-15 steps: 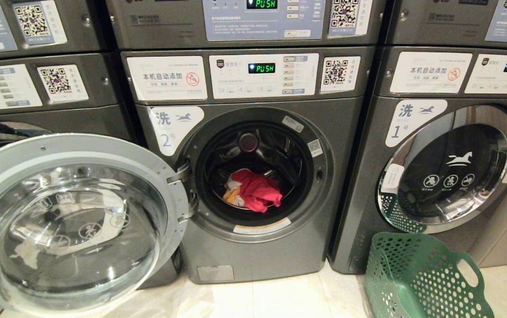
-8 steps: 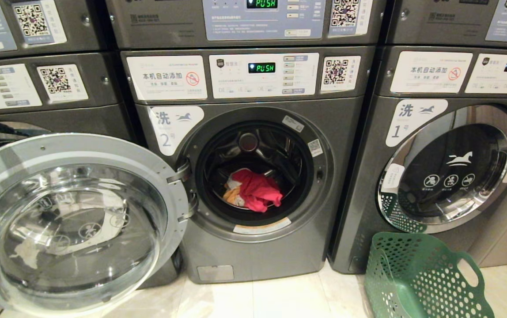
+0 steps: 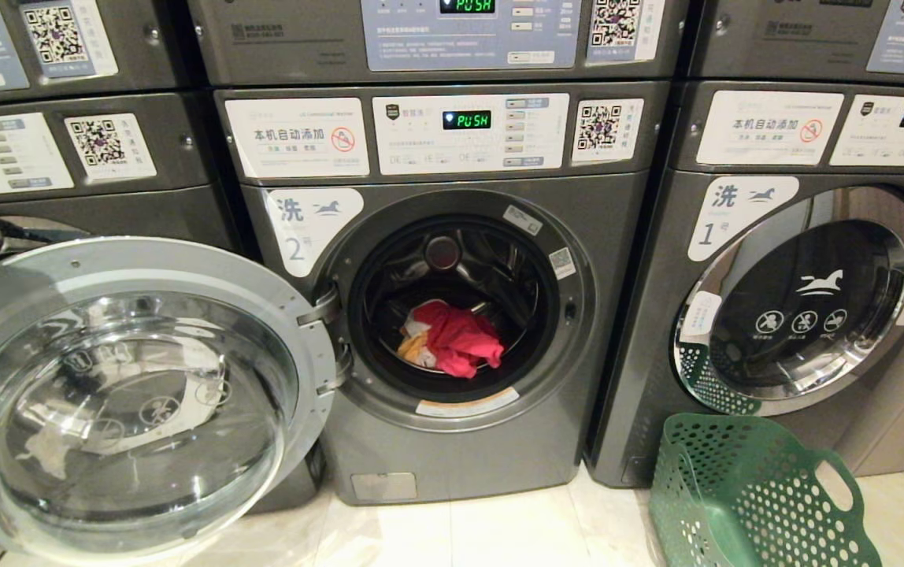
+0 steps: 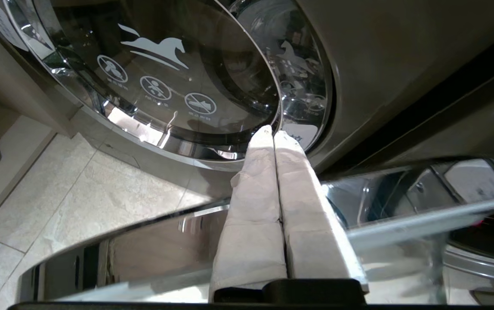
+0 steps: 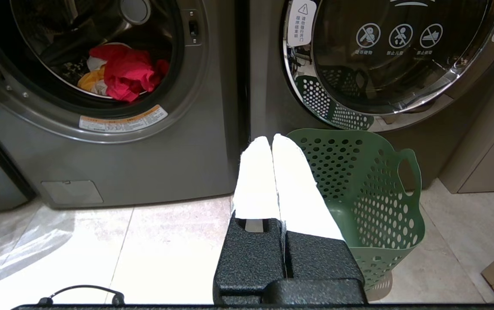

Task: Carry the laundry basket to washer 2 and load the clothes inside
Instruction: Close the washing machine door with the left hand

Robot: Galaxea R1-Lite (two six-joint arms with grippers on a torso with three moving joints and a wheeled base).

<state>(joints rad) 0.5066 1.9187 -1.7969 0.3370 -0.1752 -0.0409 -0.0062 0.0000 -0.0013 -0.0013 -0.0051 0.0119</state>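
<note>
1. While the dark grey front-load washer 2 (image 3: 452,331) stands with its chrome-ringed glass door (image 3: 129,394) swung wide, the left arm has just entered the head view above that door; likely going to close it.
2. Left gripper (image 4: 274,134) clenched, holding nothing, just behind the door rim.
3. Soft crumpled pink-red, yellow and white clothes (image 3: 452,340) lie inside washer 2's drum: loading looks done.
4. Perforated flexible green plastic laundry basket (image 3: 751,496) sits right of washer 2, looks empty.
5. Right gripper (image 5: 272,140) clenched, empty, in front of washer 2, near the basket.
</note>
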